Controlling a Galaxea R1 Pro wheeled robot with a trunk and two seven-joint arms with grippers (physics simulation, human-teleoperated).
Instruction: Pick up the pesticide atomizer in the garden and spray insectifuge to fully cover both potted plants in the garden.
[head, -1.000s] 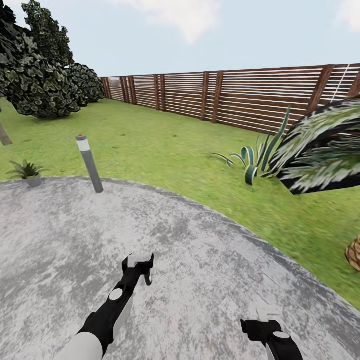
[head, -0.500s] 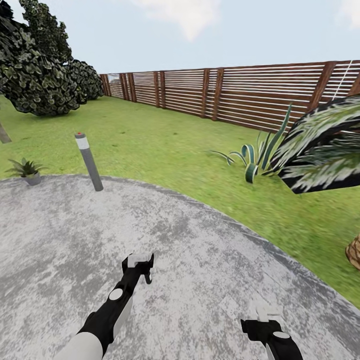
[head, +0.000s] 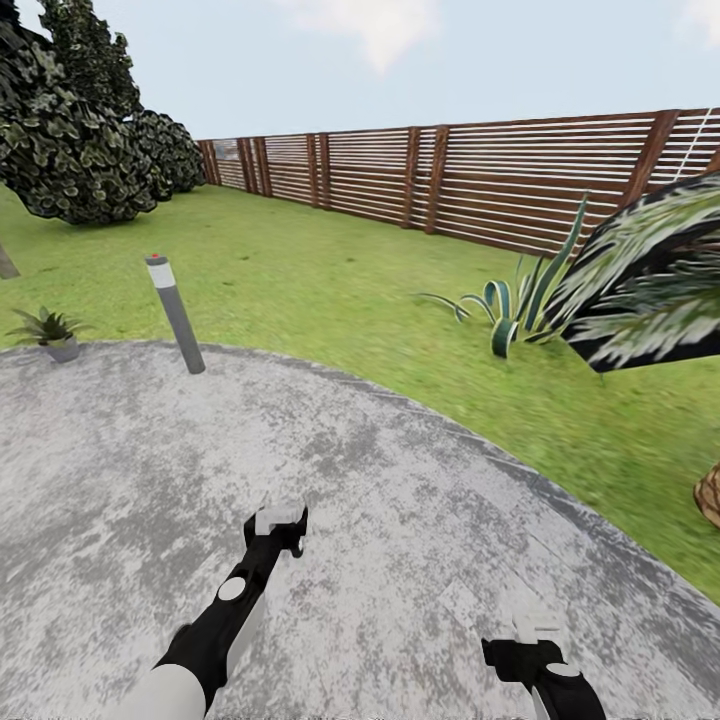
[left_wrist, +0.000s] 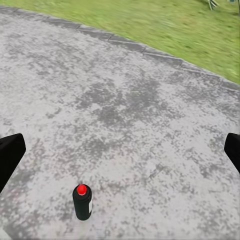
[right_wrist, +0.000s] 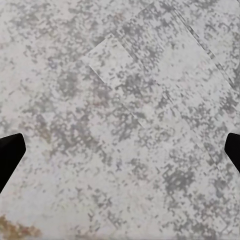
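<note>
The pesticide atomizer (left_wrist: 82, 201), a small dark-green bottle with a red top, stands upright on the grey stone patio (head: 130, 470) in the left wrist view. It is apart from my open left gripper (left_wrist: 120, 155), whose dark fingertips (left_wrist: 10, 152) sit wide at the frame's edges. In the head view the left gripper (head: 278, 520) hangs over the patio's middle and the right gripper (head: 530, 625) is low at the right. The right gripper (right_wrist: 120, 155) is open over bare stone. A small potted plant (head: 48, 330) in a grey pot sits at the patio's far left rim.
A grey lamp post (head: 175, 315) with a red top stands at the patio's far edge. Green lawn (head: 330, 290) runs to a brown slat fence (head: 480, 180). A striped agave (head: 515, 305) and a palm frond (head: 650, 285) are at the right, dark trees (head: 80, 140) at the left.
The whole head view has drifted slightly, with lamp post and potted plant sliding up and left: the camera moved. Both arms hold the same pose.
</note>
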